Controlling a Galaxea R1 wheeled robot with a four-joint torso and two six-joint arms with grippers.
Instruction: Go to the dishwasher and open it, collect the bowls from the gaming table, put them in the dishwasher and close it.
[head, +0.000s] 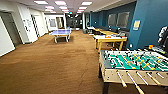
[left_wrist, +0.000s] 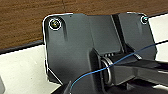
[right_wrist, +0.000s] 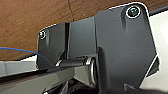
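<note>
The gaming table (head: 110, 38), white-topped with a yellow edge and yellow legs, stands at mid-right in the head view, beyond the foosball table (head: 132, 63). A few small coloured items lie on it, too blurred to tell as bowls. The dishwasher is out of view. In both wrist views my own dark plate (left_wrist: 82, 47) (right_wrist: 117, 45) hangs over brown carpet and a white surface of my base.
Brown carpet (head: 50, 65) runs ahead down a long hall. A blue ping-pong table (head: 60, 32) stands far ahead at centre-left. More yellow tables (head: 106, 32) line the teal right wall. A black-and-white object is at the right edge. White walls and doors run along the left.
</note>
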